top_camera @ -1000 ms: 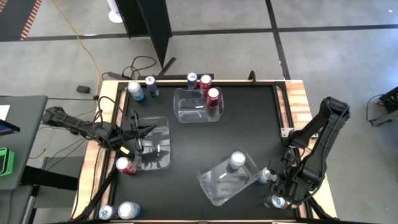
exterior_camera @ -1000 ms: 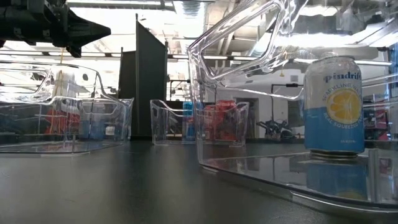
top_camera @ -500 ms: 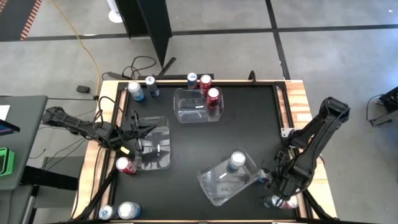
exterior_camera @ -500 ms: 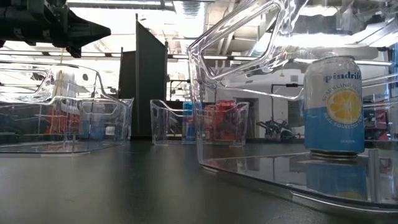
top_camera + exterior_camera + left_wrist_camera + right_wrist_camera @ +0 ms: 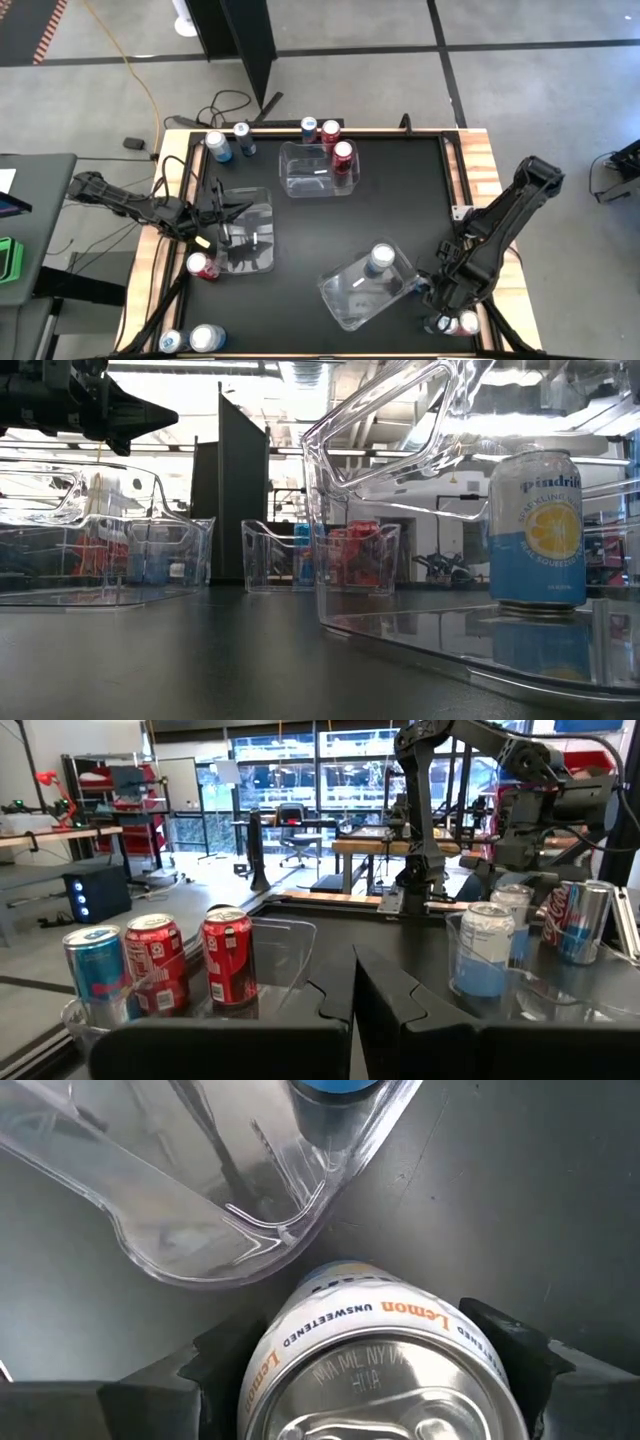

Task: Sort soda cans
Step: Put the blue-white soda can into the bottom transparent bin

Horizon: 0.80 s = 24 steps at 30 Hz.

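The light blue lemon-labelled soda can with a silver top (image 5: 370, 1370) stands upright on the black table top (image 5: 400, 190) at the near right, just beside the corner of the tilted clear plastic rectangular bin (image 5: 352, 295) that already holds one matching light blue can (image 5: 380, 259). The right gripper (image 5: 365, 1365) straddles this can, one dark finger on each side of its rim; the fingers are spread slightly wider than the can, and contact with the can wall cannot be confirmed (the overhead camera shows only the arm covering the spot). To do this step well, centre the can between the fingers, press in evenly on the wall below the rim, and lift straight up so that the can clears the bin corner before moving over the bin. A skewed grip would likely tip the can or nudge the bin. Another can (image 5: 465, 323) stands close by on the near side and should not be struck. The left gripper (image 5: 222, 213) waits over the left clear bin (image 5: 262, 255) with its fingers pressed nearly together, holding nothing.
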Available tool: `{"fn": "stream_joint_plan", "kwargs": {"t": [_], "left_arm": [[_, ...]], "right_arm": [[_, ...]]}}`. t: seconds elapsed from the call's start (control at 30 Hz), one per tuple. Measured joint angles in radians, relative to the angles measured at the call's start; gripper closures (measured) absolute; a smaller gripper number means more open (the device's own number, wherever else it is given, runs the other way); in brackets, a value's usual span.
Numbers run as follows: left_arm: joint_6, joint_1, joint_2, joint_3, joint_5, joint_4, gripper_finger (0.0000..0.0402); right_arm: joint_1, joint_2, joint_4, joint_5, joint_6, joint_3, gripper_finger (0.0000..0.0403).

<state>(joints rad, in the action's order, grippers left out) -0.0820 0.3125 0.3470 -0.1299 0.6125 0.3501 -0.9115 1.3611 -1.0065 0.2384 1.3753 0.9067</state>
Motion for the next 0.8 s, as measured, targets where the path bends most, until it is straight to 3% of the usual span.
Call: {"fn": "stream_joint_plan", "kwargs": {"t": [0.4,0.8], "left_arm": [[-0.001,0.0,0.0,0.0,0.0,-0.002,0.0401],[-0.018,0.0,0.0,0.0,0.0,-0.001,0.0401]], "right_arm": [[0.0,-0.001,-0.305,-0.009,-0.003,0.236,0.0106],[0.111,-0.001,-0.436,0.011,-0.262,0.529,0.0106]]}}
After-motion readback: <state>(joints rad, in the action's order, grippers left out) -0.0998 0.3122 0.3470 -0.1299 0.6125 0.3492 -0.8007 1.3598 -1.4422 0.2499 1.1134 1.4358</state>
